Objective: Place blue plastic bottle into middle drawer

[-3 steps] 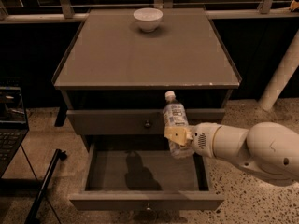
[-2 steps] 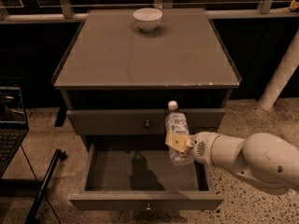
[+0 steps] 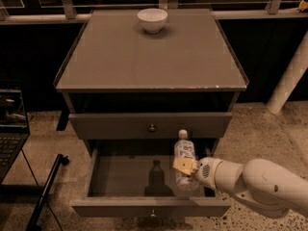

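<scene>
Fingers (image 3: 182, 165) of my gripper (image 3: 186, 168) were clamped around the lower half of the blue plastic bottle (image 3: 184, 150). I saw it held upright, white cap on top, over the right side of the pulled-out middle drawer (image 3: 120, 179). I could not tell whether its base touched the drawer floor. My arm (image 3: 260, 182) reached in from the right. The upper drawer (image 3: 110, 125) sat closed, and a white bowl (image 3: 152, 19) stood at the back of the counter (image 3: 144, 61).
</scene>
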`<state>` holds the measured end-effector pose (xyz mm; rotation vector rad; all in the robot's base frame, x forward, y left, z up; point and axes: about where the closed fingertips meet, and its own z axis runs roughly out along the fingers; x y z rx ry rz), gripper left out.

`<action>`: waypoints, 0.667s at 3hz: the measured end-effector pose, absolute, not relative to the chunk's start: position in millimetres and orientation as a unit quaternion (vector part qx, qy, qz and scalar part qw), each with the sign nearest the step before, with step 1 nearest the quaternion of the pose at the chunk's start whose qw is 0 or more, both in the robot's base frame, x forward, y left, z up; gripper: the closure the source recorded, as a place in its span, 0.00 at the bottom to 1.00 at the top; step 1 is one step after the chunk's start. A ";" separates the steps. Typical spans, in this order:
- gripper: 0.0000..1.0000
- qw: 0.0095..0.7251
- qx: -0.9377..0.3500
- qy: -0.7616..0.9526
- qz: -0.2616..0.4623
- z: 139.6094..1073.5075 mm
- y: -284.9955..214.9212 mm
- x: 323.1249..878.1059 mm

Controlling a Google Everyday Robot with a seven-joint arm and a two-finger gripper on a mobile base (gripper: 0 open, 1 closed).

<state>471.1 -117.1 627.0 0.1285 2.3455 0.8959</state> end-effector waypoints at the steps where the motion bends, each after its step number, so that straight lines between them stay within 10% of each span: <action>1: 1.00 0.280 0.078 0.890 0.350 584.7 -125.4 468.1; 2: 1.00 0.263 0.094 0.880 0.385 550.5 -130.4 466.6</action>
